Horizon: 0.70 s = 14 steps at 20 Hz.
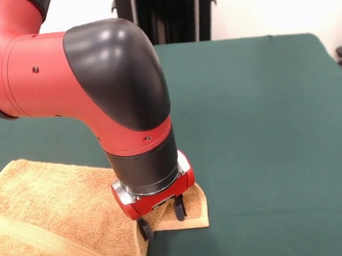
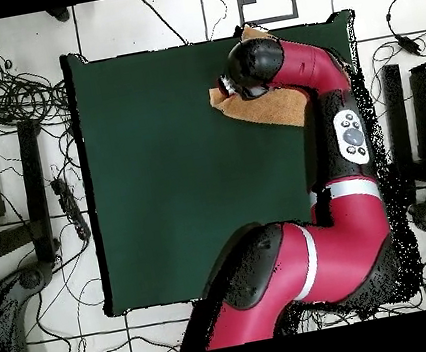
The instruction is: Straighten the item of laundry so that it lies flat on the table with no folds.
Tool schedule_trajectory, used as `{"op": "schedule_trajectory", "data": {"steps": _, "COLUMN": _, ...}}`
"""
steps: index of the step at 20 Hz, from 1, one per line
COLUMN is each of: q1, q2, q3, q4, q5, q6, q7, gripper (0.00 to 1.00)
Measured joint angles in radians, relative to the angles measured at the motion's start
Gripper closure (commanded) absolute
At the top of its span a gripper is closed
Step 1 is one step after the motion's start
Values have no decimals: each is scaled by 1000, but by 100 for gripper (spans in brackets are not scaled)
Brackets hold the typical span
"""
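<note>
Your towel (image 1: 54, 220) sits at the desk's (image 1: 266, 132) near left corner in the front view, still bunched, with a fold ridge across it, so most of the flattening remains. It looks like thick orange-tan terry with a paler band. Your pincer (image 1: 162, 220) is almost fully open, over the towel's right corner.

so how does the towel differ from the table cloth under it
The towel is orange-tan and looped terry; the table cover is plain dark green and smooth. The towel is small and sits at one corner area, while the table spreads far wider. The towel is rumpled and folded over under the end effector; the table cover lies flat. Both are fabric.
</note>
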Motion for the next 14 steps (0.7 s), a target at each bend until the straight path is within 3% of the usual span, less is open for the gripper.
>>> {"op": "schedule_trajectory", "data": {"steps": 8, "q1": -35, "q2": -3, "q3": 28, "q4": 46, "q5": 66, "q6": 0, "q7": 0, "gripper": 0}}
{"op": "schedule_trajectory", "data": {"steps": 14, "q1": -24, "q2": 10, "q3": 23, "q4": 28, "q5": 65, "q6": 30, "q7": 0, "gripper": 0}}
